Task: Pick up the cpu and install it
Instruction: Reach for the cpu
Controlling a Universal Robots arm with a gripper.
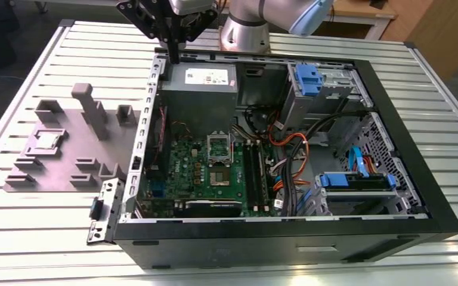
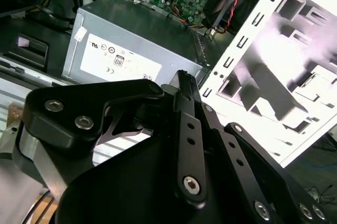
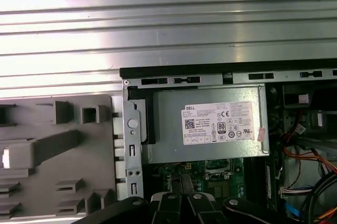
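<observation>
The cpu (image 1: 48,140), a small silvery square chip, lies in a square recess of the grey plastic tray (image 1: 22,179) at the exterior view's left, outside the computer case. My gripper (image 1: 173,58) hangs over the far left corner of the open case, above the grey power supply (image 1: 200,89), well away from the cpu. Its black fingers (image 2: 181,84) are shut with nothing between them. The green motherboard (image 1: 205,179) lies inside the case, with its silver socket frame (image 1: 219,148) swung up and the socket (image 1: 222,177) uncovered. In the first wrist view the gripper (image 3: 184,199) sits over the power supply (image 3: 210,129).
The black case wall (image 1: 293,238) surrounds the board. Memory sticks (image 1: 253,173), orange and blue cables (image 1: 288,149) and blue-latched drive bays (image 1: 356,182) crowd the exterior view's right side of the case. The tray carries several raised blocks (image 1: 93,116). Everything rests on a ribbed metal table (image 1: 38,238).
</observation>
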